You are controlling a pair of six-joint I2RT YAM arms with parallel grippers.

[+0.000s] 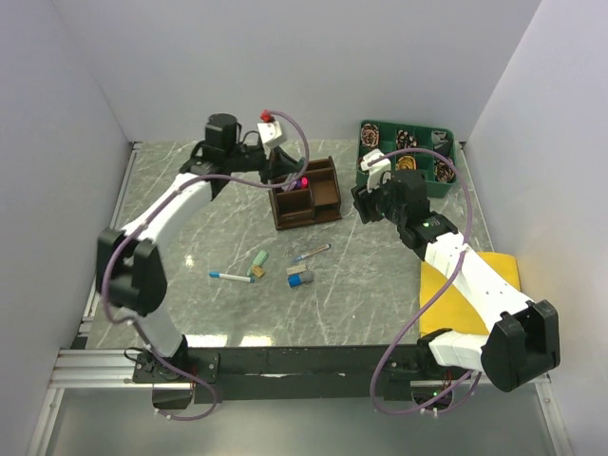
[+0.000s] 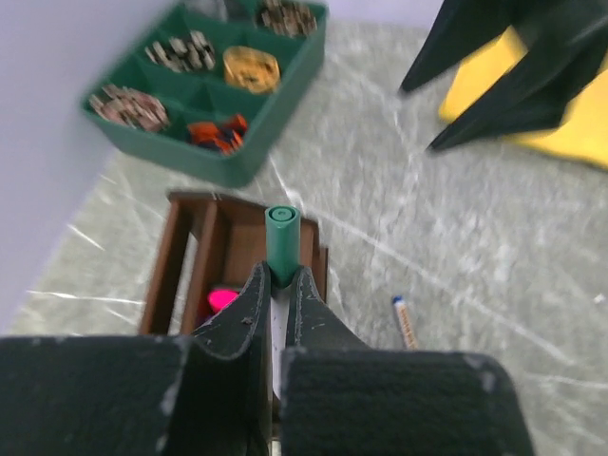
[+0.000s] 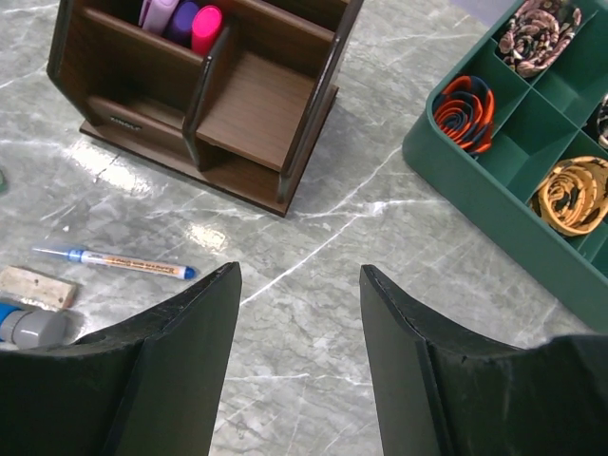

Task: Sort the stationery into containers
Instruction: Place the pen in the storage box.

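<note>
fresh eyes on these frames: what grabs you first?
The left gripper stands out first, shut on a green marker right above the brown organiser, which already holds a pink marker. After that comes the green tray of rolled cloth strips at the table's far right. Then there are the loose pieces mid-table, such as a white pen and a blue-grey piece.

Green marker (image 2: pixel 281 245) hangs upright over brown organiser (image 2: pixel 179 261); blue-capped pen (image 1: pixel 231 276) lies apart.
</note>
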